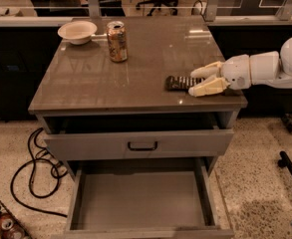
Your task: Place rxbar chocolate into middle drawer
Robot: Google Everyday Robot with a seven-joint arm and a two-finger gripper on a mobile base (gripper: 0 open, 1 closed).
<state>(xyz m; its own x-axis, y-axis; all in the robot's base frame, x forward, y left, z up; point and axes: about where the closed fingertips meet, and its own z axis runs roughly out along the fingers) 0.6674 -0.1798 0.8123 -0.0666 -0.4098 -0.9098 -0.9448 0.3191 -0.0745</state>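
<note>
The rxbar chocolate, a flat dark bar with pale stripes, lies on the cabinet top near its right front corner. My gripper reaches in from the right at tabletop height. Its pale fingers are closing, one on each side of the bar's right end. The middle drawer is pulled fully out below, with a plain grey floor and nothing in it.
A gold-tan drink can and a white bowl stand at the back left of the cabinet top. The top drawer with a black handle is slightly open. Black cables lie on the floor at left.
</note>
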